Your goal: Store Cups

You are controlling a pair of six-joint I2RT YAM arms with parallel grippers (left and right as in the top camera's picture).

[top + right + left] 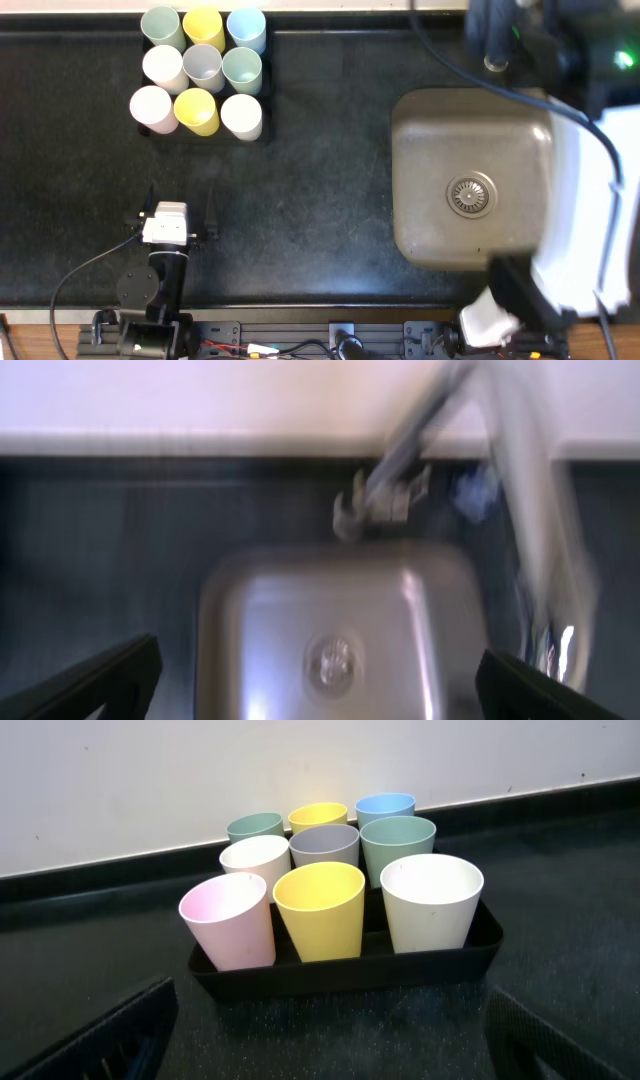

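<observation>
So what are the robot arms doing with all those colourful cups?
Nobody is holding a cup right now. Nine colourful plastic cups stand upright in three rows in a black plastic tray at the back of the dark counter. The left pincer is open and empty, set back from the tray and facing it. The right pincer is open too, up over the metal sink.

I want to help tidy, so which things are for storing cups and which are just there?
For the job: nine pastel plastic cups, black rectangular plastic tray.
Just there: square steel sink, metal tap, dark worktop.
</observation>
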